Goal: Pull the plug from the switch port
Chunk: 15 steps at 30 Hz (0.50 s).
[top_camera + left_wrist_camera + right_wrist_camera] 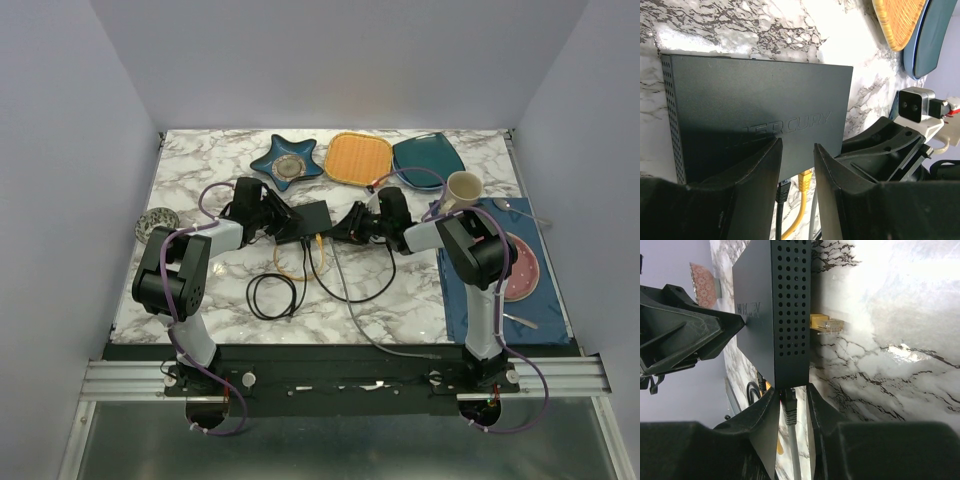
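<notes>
The switch (312,217) lay mid-counter (200,160), its sockets hidden from view. The left jaws stood apart atop it. The right jaws flanked a grey plug (789,407); whether they gripped it could not be told.

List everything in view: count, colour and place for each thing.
Switch: one, black, table centre.
Cables: four, yellow, two black, grey, at switch's near edge.
Star plate: one, blue, far edge.
Square plate: one, orange, far edge.
Plate: one, teal, far right.
Cup: one, cream, by mat's far corner.
Mat: one, blue, right side.
Round plate: one, pink, on mat.
Dish: one, patterned, left edge.
Cutlery: two, silver, on mat.
Table: one, white marble.
Left hand: one, black, at switch.
Right hand: one, black, around grey plug.
</notes>
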### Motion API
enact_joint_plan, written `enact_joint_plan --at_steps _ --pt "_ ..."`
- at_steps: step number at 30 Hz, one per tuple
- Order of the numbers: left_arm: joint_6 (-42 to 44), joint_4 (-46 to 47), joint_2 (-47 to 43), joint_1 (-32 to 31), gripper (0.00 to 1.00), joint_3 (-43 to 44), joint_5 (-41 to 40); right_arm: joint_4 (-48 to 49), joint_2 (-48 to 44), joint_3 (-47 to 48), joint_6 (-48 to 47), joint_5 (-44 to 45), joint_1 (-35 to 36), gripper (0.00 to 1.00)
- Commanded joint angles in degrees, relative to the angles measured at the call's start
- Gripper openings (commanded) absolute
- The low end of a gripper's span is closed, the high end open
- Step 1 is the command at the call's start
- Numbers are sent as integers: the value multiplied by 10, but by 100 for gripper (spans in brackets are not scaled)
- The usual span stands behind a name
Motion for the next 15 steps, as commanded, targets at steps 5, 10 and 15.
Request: enact_joint_plan --at_steps 5,10,15 --pt "-10 -50 11 -3 48 -26 10 16 5 -11 -27 -6 1 1" --pt "-39 -9 4 -39 48 -37 41 6 -4 -18 -42 -10 2 1" --pt "-51 8 10 -74 48 -25 53 16 -9 -33 -41 -13 2 1"
